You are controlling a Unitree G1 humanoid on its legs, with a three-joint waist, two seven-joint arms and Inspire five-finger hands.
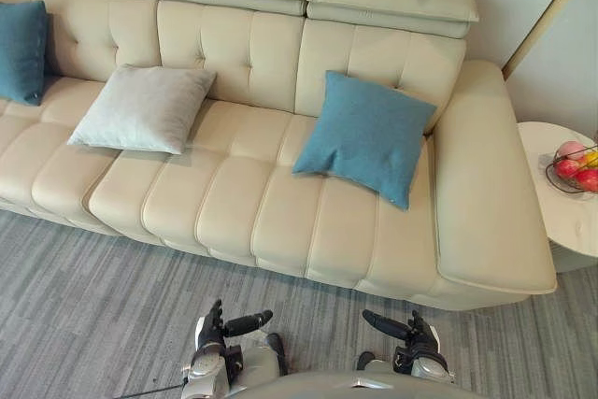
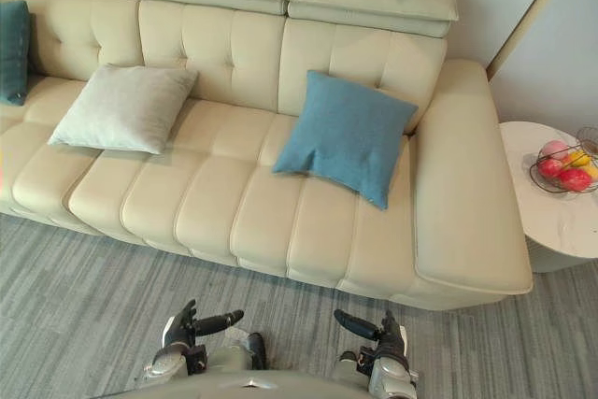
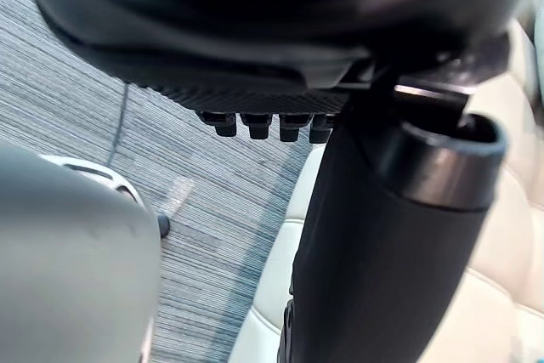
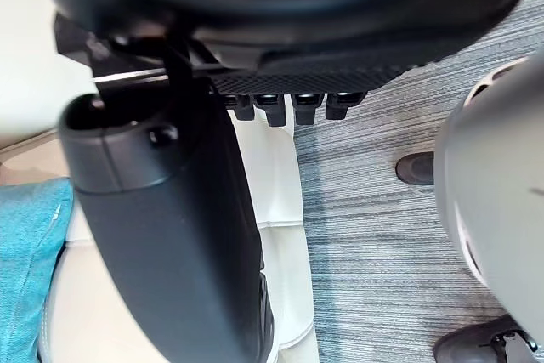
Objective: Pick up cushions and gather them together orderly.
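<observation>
Blue cushion (image 1: 367,135) and grey cushion (image 1: 143,107) lie apart on the sofa (image 1: 234,203); left robot hand (image 1: 214,327) and right robot hand (image 1: 416,334) hang released, empty.

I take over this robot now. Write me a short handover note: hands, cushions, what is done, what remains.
Hands: left hand and right hand both open, empty, low over the floor before the sofa.
Cushions: left blue cushion at the sofa's far left, grey cushion on the seat nearby, right blue cushion leaning on the backrest by the right armrest; all apart.
Done: nothing gathered.
Left: bring the three together neatly.
</observation>
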